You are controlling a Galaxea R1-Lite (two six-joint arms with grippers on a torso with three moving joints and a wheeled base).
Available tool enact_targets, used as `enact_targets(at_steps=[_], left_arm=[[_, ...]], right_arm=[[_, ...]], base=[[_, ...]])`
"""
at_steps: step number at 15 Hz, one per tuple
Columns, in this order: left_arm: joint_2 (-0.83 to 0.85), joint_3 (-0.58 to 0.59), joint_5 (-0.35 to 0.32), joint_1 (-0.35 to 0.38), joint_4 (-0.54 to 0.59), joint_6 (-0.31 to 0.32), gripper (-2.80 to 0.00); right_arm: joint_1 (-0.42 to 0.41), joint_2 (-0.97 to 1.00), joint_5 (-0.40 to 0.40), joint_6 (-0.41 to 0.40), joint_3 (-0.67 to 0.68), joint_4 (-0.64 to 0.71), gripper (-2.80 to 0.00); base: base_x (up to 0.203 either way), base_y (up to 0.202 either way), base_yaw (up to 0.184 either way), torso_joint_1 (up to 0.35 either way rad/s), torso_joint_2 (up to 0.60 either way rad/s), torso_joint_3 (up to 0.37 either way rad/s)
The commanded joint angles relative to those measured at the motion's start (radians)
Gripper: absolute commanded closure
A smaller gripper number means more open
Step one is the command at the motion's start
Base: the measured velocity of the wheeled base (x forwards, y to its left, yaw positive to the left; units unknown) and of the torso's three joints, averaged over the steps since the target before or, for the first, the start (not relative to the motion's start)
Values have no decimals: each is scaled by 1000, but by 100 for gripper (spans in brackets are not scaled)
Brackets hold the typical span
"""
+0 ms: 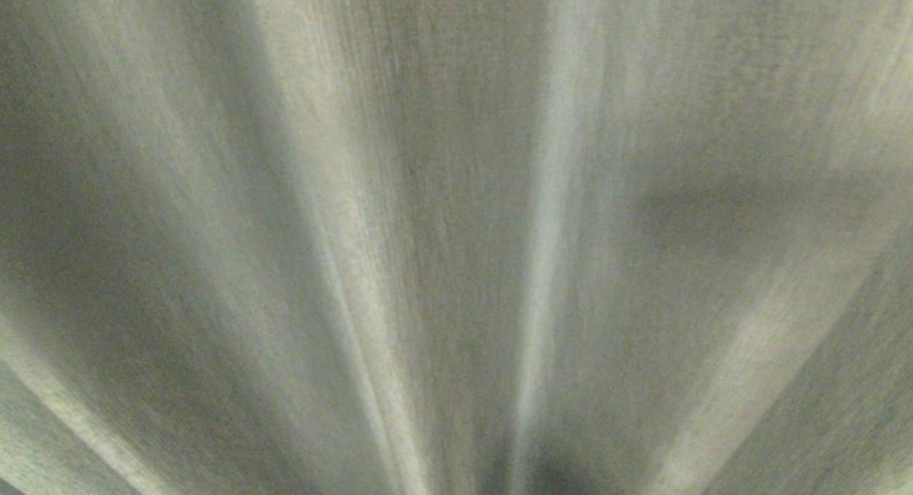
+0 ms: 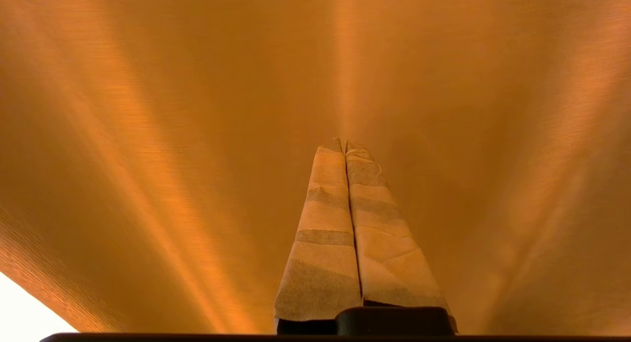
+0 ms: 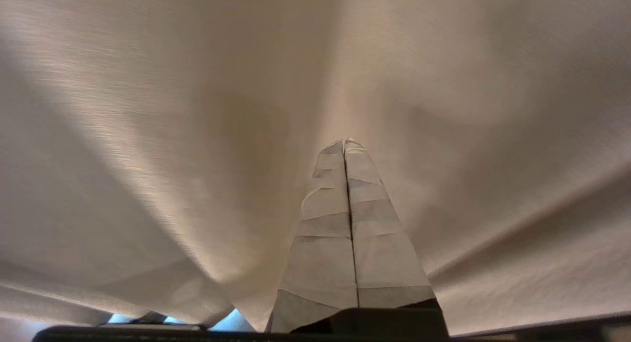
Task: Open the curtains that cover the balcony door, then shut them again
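Observation:
The curtains [image 1: 456, 238] fill the whole head view as pale woven fabric in long folds, very close to the camera; neither arm shows there. In the left wrist view my left gripper [image 2: 344, 144] is shut, its tape-wrapped fingers pressed together with nothing between them, pointing into curtain fabric [image 2: 197, 110] that glows orange. In the right wrist view my right gripper [image 3: 345, 143] is also shut and empty. Its tips sit at or against a dip in the cream curtain fabric [image 3: 172, 135], which drapes around it. The balcony door is hidden behind the cloth.
A small blue-lit gap [image 3: 231, 323] shows under the curtain's lower edge beside the right gripper. A bright white patch [image 2: 24, 312] shows past the fabric's edge in the left wrist view.

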Motion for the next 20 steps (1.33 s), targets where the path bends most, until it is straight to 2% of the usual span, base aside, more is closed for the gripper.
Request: enact_targets(at_steps=[1, 6, 20], left_arm=[[0, 0, 0, 0, -1, 0, 0], [0, 0, 0, 1, -1, 0, 0], [0, 0, 0, 0, -1, 1, 0]], right_arm=[[16, -14, 0, 12, 1, 1, 0], [72, -277, 3, 48, 1, 0, 0], [71, -277, 3, 50, 1, 0, 0]], base=[[0, 0, 0, 0, 0, 0], [0, 0, 0, 0, 0, 0], [0, 0, 0, 0, 0, 0]])
